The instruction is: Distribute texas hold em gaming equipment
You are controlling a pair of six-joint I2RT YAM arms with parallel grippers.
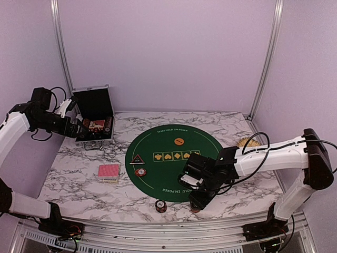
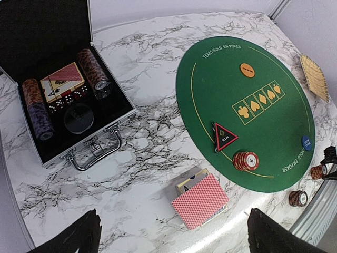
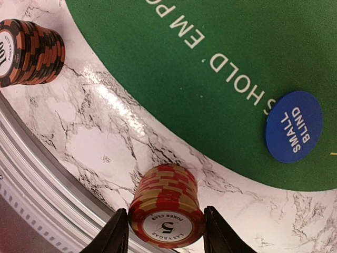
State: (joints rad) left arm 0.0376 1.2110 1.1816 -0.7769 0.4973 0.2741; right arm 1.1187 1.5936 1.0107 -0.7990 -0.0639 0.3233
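**Top view.** Left gripper (image 1: pixel 78 128): was at the open case (image 1: pixel 95 105), far-left corner of the marble table (image 1: pixel 79 184). Right gripper (image 1: pixel 196 204): was low over the marble, just off the near rim of the green mat (image 1: pixel 174 182). On the mat lay an orange button (image 1: pixel 179 140), a black triangular marker (image 1: pixel 137 160) and a red chip stack (image 1: pixel 139 172). The card deck (image 1: pixel 109 172) lay on the marble left of the mat. A dark chip stack (image 1: pixel 161 206) stood by the table's near edge.

**Left wrist view.** The left fingers (image 2: pixel 68 237) were spread wide, with nothing between them. The case held boxed cards (image 2: pixel 63 79), rows of chips (image 2: pixel 37 108) and dice (image 2: pixel 66 100).

**Right wrist view.** A red-and-cream chip stack (image 3: pixel 167 211) stood on the marble just off the mat. The right fingers (image 3: pixel 113 234) flanked it closely on both sides. Whether they gripped it could not be told. A blue button (image 3: pixel 293 126) lay on the mat beside its rim. The dark chip stack stood apart.
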